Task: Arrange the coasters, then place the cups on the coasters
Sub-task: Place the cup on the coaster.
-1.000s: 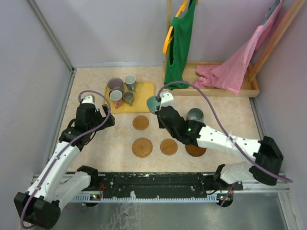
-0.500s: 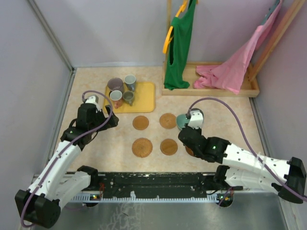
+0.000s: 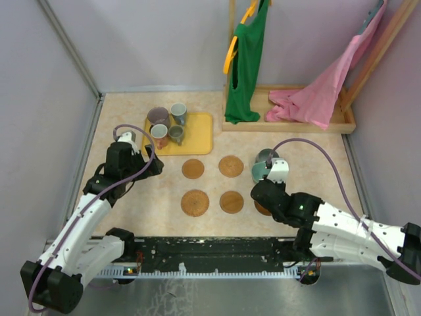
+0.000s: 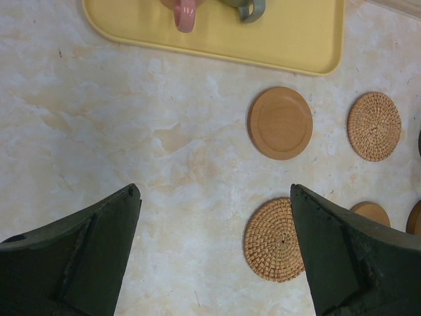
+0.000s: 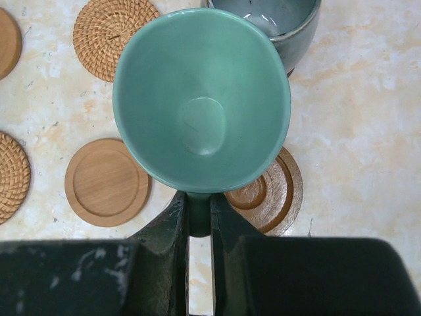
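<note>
My right gripper (image 5: 199,209) is shut on the handle of a teal cup (image 5: 200,99), which hangs upright just above a dark brown coaster (image 5: 273,191). In the overhead view the teal cup (image 3: 258,172) is close beside a grey cup (image 3: 267,157). Four more coasters (image 3: 193,168) (image 3: 231,166) (image 3: 195,203) (image 3: 231,201) form two rows on the table. Several cups (image 3: 158,116) stand on the yellow tray (image 3: 197,135). My left gripper (image 4: 214,250) hovers open over bare table, with a woven coaster (image 4: 275,239) by its right finger.
A wooden tray (image 3: 342,122) with pink cloth (image 3: 316,99) and a green garment (image 3: 245,59) on a hanger stand at the back right. Walls close in the left and right sides. The arms' base rail (image 3: 210,253) runs along the near edge.
My right arm has carried the teal cup from beside the tray to the right and nearer, ending over the dark coaster next to the grey cup. The left arm barely moved.
</note>
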`<state>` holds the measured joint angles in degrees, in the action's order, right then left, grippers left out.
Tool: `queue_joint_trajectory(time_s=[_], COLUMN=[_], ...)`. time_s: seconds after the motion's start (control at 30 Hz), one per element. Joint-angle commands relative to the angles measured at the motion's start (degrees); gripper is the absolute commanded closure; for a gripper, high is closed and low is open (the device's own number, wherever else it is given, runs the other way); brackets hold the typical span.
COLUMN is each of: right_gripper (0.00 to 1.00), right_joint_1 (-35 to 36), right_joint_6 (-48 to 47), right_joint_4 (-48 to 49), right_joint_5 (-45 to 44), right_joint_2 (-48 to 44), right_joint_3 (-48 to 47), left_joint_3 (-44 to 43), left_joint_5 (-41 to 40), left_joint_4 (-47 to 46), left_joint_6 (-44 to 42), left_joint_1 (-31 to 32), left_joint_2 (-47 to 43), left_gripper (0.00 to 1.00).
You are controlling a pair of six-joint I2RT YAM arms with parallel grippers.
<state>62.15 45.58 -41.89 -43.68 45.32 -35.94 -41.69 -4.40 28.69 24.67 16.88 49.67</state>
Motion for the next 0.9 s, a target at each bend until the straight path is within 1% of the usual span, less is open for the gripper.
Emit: queue_joint_trajectory(time_s=[0.0,0.1,0.27,0.67,0.87], right_gripper=[1.0,1.0,1.0,1.0,1.0], right_joint_1=[0.4,0.4,0.5,0.5,0.5], right_joint_6=[1.7,1.1,-1.4,-6.4,-8.4], right_joint_4=[2.6,4.2,10.2,29.0,35.8], right_joint_5=[-2.8,-2.1,-0.9,-1.5,-3.0], right_joint_2=[-0.6,0.3,3.8,19.6,25.1], right_joint_3=[0.1,0.2,-0.2,-3.8,-5.3], left_joint_3=[0.3,0.5,0.7,0.8,0.7], left_joint_5=[0.5,0.2,-0.7,-1.3,-1.3], left_joint_4=[-1.1,-0.9,-0.5,1.1,1.8], left_joint_6=[0.4,0.4,0.2,0.1,0.2], left_joint_1=[-0.1,-0.2,-0.2,-0.2,-0.2], left_joint_2=[-0.8,-1.2,-1.7,-3.1,-3.7], left_gripper=[0.0,0.0,0.0,0.0,0.0])
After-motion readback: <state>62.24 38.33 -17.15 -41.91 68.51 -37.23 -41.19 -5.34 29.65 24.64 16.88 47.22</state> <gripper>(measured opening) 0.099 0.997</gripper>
